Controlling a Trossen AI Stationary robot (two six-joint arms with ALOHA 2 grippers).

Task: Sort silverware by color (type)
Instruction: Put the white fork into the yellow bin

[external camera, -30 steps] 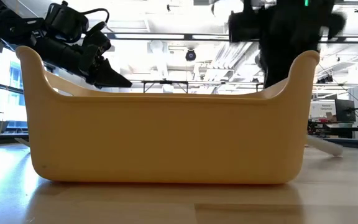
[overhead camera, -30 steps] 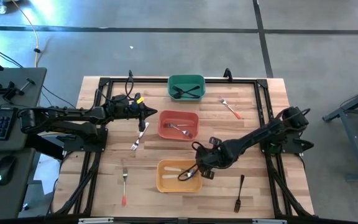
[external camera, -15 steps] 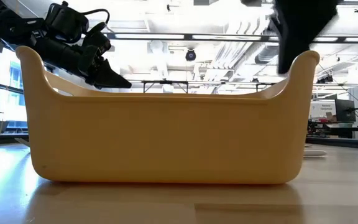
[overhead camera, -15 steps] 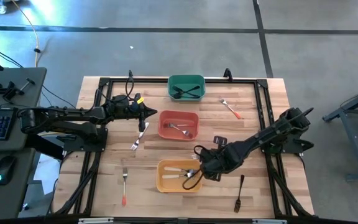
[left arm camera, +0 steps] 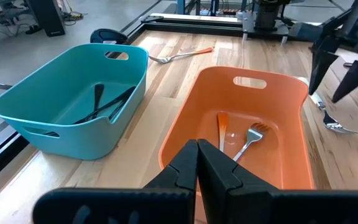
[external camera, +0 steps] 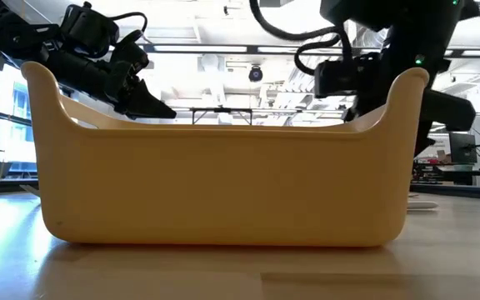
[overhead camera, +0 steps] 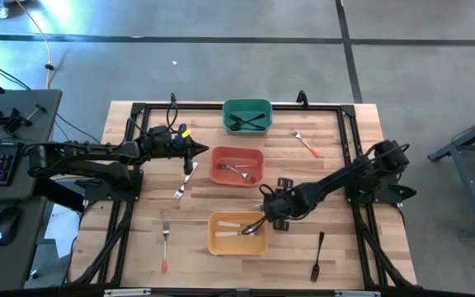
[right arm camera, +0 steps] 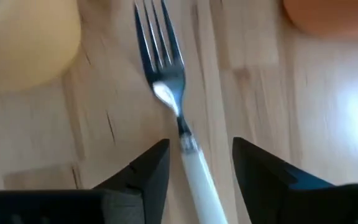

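Between my right gripper's (right arm camera: 194,165) spread dark fingers: one fork (right arm camera: 166,93), glossy white handle, bright steel tines, flat on pale wood planking beside the rounded yellow bin (overhead camera: 237,233). My left gripper (left arm camera: 197,171), pinched closed, hangs by the orange bin (left arm camera: 247,134).

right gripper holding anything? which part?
Nothing held. Right gripper open, fingers either side of the white-handled fork's handle, not touching. Left gripper shut, empty.
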